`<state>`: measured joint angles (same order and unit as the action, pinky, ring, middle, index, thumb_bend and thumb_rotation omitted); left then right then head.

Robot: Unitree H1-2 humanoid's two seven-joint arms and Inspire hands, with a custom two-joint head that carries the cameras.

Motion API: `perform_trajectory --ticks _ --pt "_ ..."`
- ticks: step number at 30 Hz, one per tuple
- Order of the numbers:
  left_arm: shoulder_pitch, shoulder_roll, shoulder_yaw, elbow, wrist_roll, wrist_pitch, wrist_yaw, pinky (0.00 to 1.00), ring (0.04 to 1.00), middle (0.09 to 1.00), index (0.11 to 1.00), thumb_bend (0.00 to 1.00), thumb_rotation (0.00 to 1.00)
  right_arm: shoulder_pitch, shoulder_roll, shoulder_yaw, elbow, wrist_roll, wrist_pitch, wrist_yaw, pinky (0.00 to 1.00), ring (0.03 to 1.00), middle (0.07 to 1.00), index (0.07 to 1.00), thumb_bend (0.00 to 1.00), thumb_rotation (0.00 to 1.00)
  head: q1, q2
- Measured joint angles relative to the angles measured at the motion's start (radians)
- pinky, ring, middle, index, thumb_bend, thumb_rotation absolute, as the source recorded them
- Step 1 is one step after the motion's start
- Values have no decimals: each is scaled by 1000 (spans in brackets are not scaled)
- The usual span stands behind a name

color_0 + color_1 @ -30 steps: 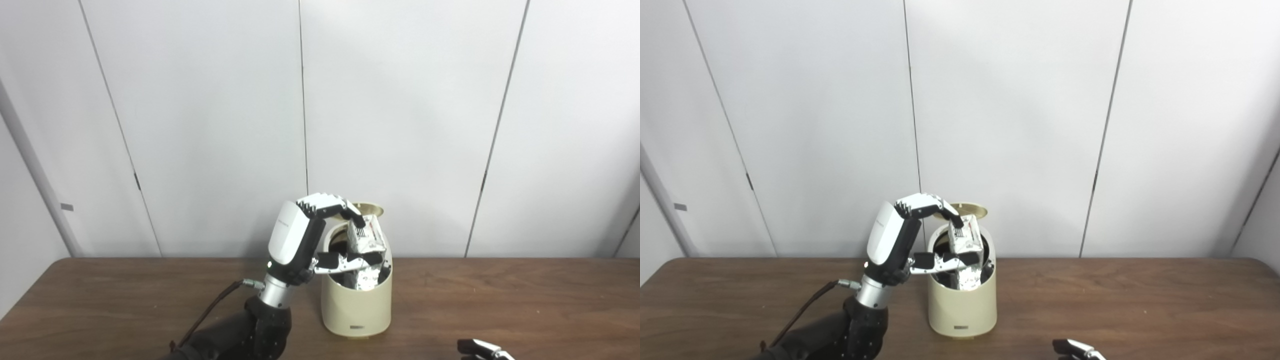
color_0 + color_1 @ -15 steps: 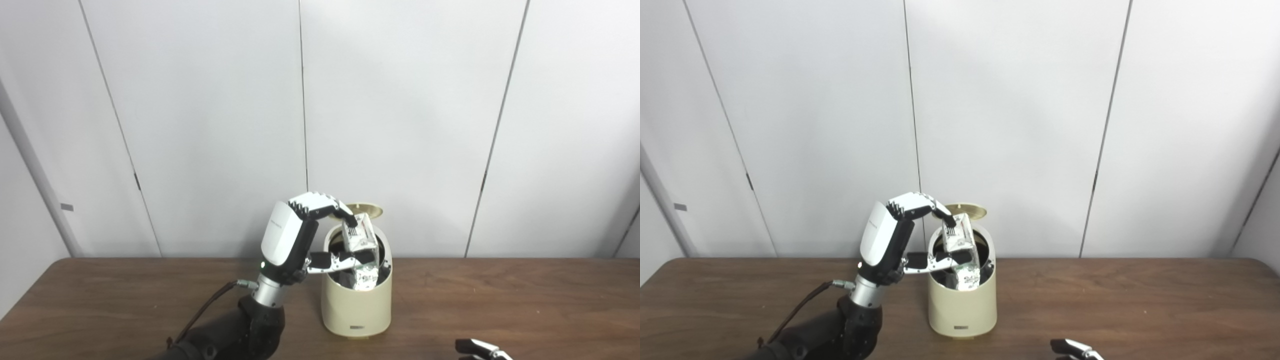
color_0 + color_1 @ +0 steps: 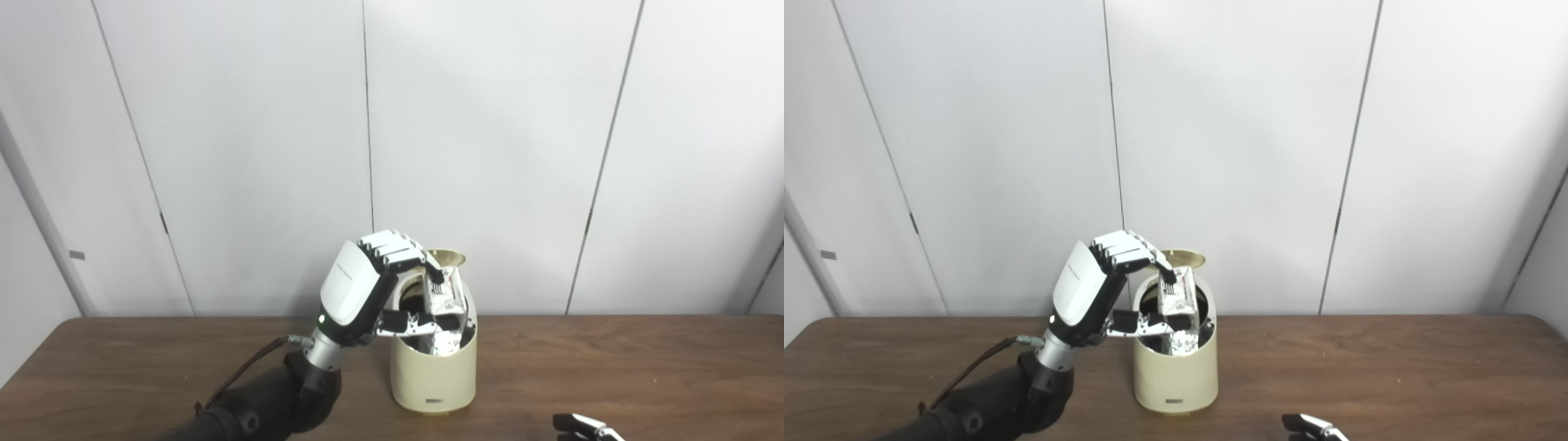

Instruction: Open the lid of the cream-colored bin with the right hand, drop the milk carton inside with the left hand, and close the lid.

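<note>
Nearest to us, at the bottom edge, only the fingertips of our right hand [image 3: 582, 424] show above the worktop [image 3: 612, 367]; we cannot tell whether that hand is spread or closed, and it touches nothing we can see. We judge it is parked low, clear of the bin, until the lid needs closing.

Further in, our left hand [image 3: 367, 294] reaches in from the left and grips the milk carton [image 3: 442, 293], fingers hooked over its top edge and thumb against its side. The carton stands roughly upright, its lower part already inside the mouth of the cream-colored bin [image 3: 433, 373] and its upper part above the rim. We judge this grip from above lets the carton go straight down once the fingers let go. The crumpled silvery part in the opening is the carton's own lower part.

Behind the carton the lid [image 3: 447, 258] stands tipped back and open.

The worktop is dark brown wood grain. Beyond it rises a plain wall of white panels [image 3: 490, 153] divided by thin vertical seams.
</note>
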<state>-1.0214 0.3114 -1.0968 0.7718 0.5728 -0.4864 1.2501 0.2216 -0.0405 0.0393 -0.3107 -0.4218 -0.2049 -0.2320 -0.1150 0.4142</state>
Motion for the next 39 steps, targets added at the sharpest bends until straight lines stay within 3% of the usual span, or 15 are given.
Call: perform_trajectory --ticks 9,18,33,39 --pt "0 1 54 0 144 0 2 474 502 471 441 502 0 0 0 0 0 1 -1 -6 509 650 701 687 264 197 3 0" --pt "0 1 106 33 215 0 7 466 501 470 440 502 0 0 0 0 0 4 -1 -6 517 653 699 686 262 139 2 0" --pt "-2 6 170 91 312 0 10 488 507 471 437 502 0 0 0 0 0 2 0 -6 526 659 705 690 265 207 6 -11" --pt "-2 10 188 97 342 0 10 469 511 468 435 501 0 1 0 0 0 3 0 -6 530 663 708 692 261 180 8 -15"
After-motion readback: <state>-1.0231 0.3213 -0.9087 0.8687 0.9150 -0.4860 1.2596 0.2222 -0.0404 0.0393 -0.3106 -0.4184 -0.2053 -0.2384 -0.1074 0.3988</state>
